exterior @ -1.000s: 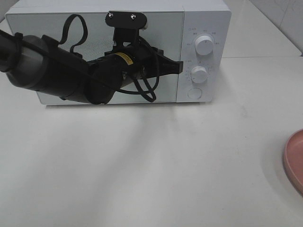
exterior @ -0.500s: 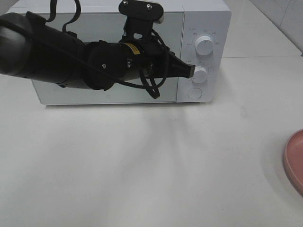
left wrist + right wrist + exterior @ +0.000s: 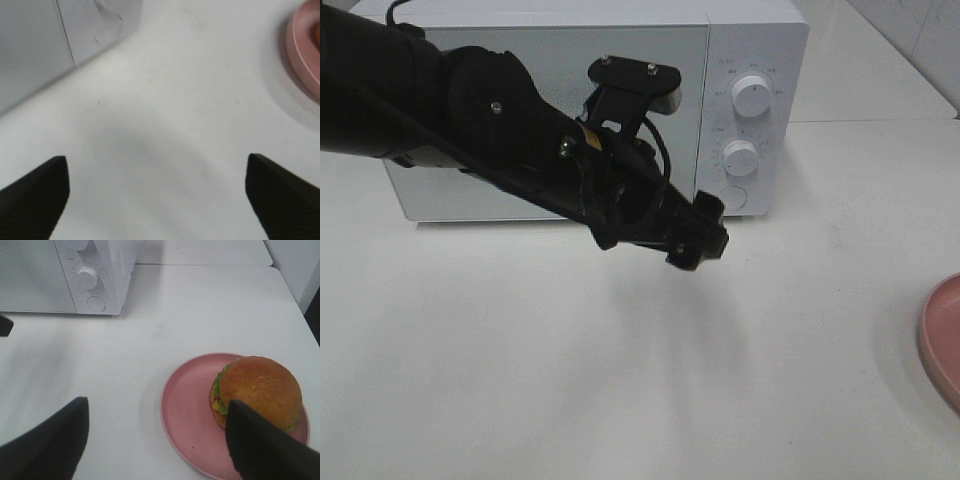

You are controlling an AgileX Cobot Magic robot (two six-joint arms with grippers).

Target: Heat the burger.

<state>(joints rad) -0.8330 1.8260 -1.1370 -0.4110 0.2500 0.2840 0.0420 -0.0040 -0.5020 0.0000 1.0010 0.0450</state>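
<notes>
Here the left arm [image 3: 470, 130] reaches across the front of the white microwave [image 3: 760, 40], covering much of its closed door, and its left gripper [image 3: 698, 238] hangs above the table [image 3: 620, 380] just in front of the round button [image 3: 731, 197] under the two dials. In the left wrist view only the two dark fingertips [image 3: 35, 192] show, spread wide at the frame's corners with bare table between them and nothing held; that view is blurred, and a corner of the microwave and a slice of the pink plate [image 3: 302, 50] are cut off at its edges. From the high camera the plate [image 3: 942, 340] appears only as a curved rim at the right border, and its contents fall outside the frame. The burger [image 3: 257, 392] is clearly visible solely in the right wrist view, resting on the far side of the plate [image 3: 187, 415], well apart from the microwave; part of its bun is masked by one dark finger [image 3: 260, 447]. The right gripper [image 3: 157, 440] stands with its fingers apart above the plate's near rim, gripping nothing. The right arm itself lies beyond the high camera's field.
</notes>
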